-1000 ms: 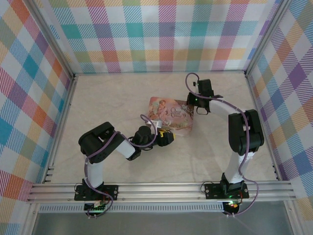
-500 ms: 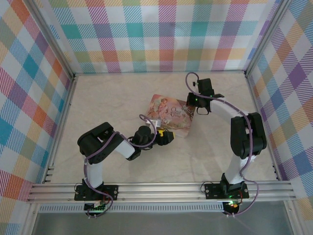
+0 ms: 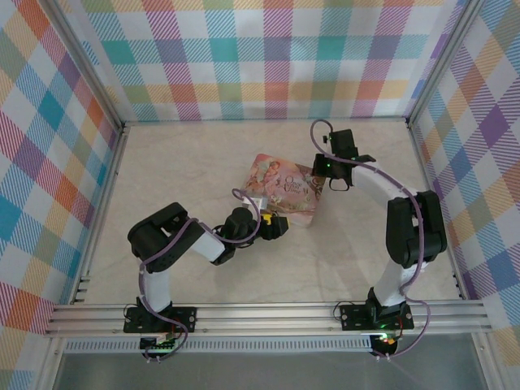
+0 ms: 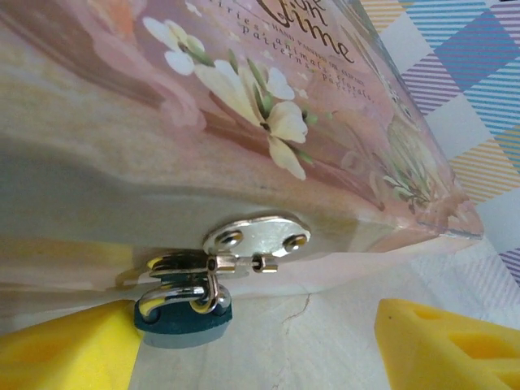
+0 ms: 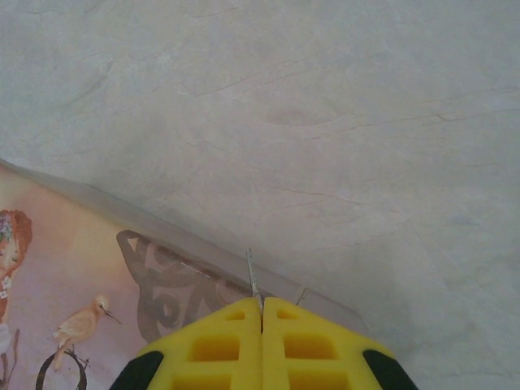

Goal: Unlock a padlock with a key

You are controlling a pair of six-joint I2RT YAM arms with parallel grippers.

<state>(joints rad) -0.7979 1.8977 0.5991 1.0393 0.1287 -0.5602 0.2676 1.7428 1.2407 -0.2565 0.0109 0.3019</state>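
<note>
**Padlock on the clasp, key pinched in the right gripper**

A flat pink box (image 3: pixel 286 188), printed with flowers and script, lies near the middle of the table (image 3: pixel 171 162), turned a little askew to the table's edges. A small oval silver clasp (image 4: pixel 256 235) sits on the box wall that faces the table's near edge. The padlock (image 4: pixel 183 318) hangs from it, with its silver shackle through the clasp's loop. Its dark teal body rests low by the table surface, just under the box wall. The pictures do not show whether the shackle is latched.

The left gripper (image 4: pixel 258 329) is low over the table on the near side of the box, pointed at the wall with the clasp. Its yellow fingers (image 4: pixel 443 345) stand wide apart and grip nothing. The padlock lies in the gap between them, far over to one side. Its body is touching or just beside the finger on the left of the wrist view; which of the two cannot be told. It is well apart from the other finger.

The right gripper (image 5: pixel 262 313) hangs over the box's edge on the side toward the table's far right corner. Its yellow fingers are pressed together with no gap between them. They pinch the key (image 5: pixel 251 275), whose thin metal blade, seen edge-on, sticks out past the tips above the box's rim. The key is well apart from the padlock, with the width of the box between them.
</note>
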